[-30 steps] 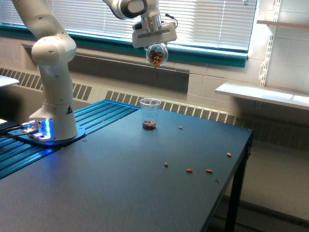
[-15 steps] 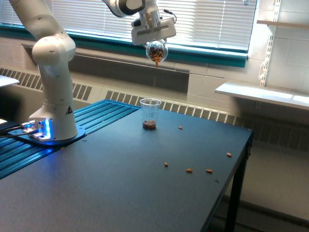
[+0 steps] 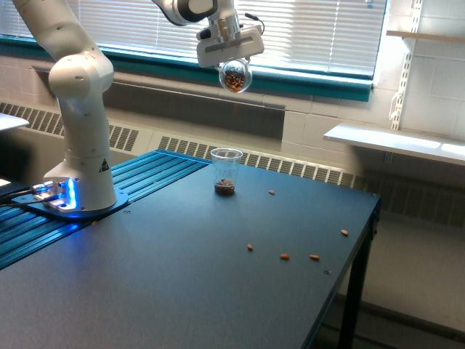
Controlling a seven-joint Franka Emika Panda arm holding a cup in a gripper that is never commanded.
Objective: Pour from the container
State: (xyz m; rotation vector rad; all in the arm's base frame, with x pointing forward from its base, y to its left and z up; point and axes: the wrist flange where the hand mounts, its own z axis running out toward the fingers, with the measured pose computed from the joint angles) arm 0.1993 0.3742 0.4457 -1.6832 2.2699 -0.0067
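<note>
- Hanging high above the bench, the container (image 3: 235,76) is a small round clear vessel with brown nut-like pieces showing through its wall.
- It sits just under the gripper (image 3: 234,67), whose fingers pinch it from both sides near the top.
- The gripper's pale block is at the end of a white arm (image 3: 80,109) that rises from a base on the exterior view's left, where a blue light glows.
- Well below the container, and slightly toward the exterior view's left of it, a taller clear plastic cup (image 3: 226,171) stands upright on the bench (image 3: 182,291).
- A small heap of brown pieces lies in the bottom of that cup.
- Loose nuts (image 3: 283,256) lie scattered on the dark bench top toward the exterior view's right of the cup: one close by it, three in a loose row nearer the front, one near the far right edge.
- Behind the bench run a low radiator grille (image 3: 290,166) and a window with closed blinds (image 3: 312,29).
- A white shelf (image 3: 392,142) juts from the wall on the exterior view's right.
</note>
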